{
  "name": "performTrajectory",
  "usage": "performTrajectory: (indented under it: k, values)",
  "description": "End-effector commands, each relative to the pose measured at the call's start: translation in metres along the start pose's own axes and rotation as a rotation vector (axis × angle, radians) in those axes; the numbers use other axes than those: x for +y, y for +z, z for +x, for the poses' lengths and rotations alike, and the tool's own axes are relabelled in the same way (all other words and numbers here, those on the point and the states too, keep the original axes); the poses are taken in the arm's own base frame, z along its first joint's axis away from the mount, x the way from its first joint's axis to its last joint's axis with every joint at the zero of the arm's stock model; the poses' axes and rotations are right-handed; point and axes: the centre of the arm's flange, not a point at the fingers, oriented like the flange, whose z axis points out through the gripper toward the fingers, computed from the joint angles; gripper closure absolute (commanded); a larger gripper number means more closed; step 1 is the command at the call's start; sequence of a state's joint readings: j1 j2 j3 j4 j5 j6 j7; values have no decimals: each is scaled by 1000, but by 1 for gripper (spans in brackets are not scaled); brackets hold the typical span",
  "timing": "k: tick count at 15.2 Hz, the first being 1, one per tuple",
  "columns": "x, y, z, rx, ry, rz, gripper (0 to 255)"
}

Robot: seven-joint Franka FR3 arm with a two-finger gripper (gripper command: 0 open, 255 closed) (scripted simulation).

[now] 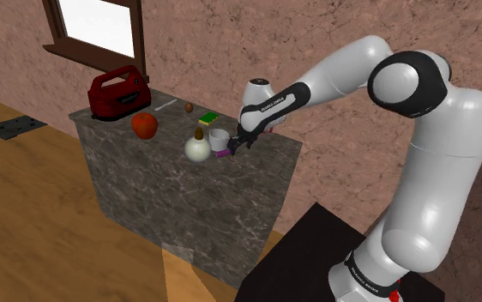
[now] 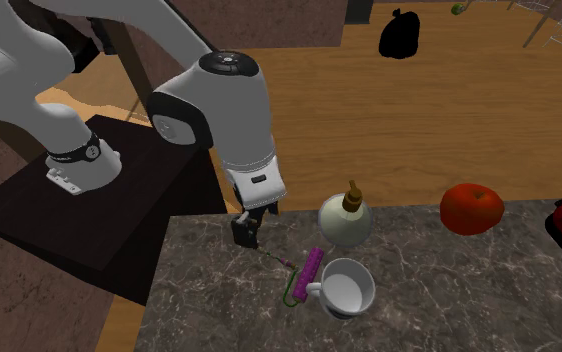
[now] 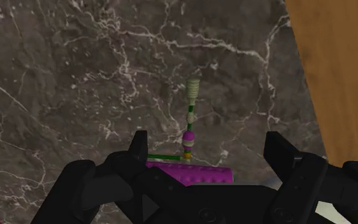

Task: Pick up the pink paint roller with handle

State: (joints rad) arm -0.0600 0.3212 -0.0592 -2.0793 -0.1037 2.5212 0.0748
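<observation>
Plainly, the paint roller [image 2: 312,268] is a light thing: a magenta sleeve on a thin green wire frame with a slim pale handle [image 3: 193,89], lying flat on the dark marbled counter [image 2: 469,315]. Across the second exterior view from the left, the pincer [image 2: 246,228] hangs near the handle end, its fingers apart and clasping nothing. Next comes the sleeve, then a white cup [image 2: 347,288] just beside it, with a round white flask [image 2: 345,220] behind. The sleeve would probably roll and give under pressure — and the wire looks too thin to pinch. The handle seems the firmer hold, and it lies away from the cup.
</observation>
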Motion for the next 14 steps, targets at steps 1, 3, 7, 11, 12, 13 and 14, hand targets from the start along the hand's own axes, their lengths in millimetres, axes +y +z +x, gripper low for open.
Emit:
performTrajectory:
  k: [1, 3, 7, 11, 12, 13, 14]
  values:
    - [1, 21, 16, 5, 12, -5, 0]
    - [4, 41, 31, 9, 25, -9, 0]
    - [6, 70, 43, 14, 36, -13, 0]
    - [4, 91, 41, 14, 36, -13, 0]
    - [4, 96, 40, 14, 36, -13, 0]
    - [4, 99, 40, 14, 36, -13, 0]
    - [4, 99, 40, 14, 36, -13, 0]
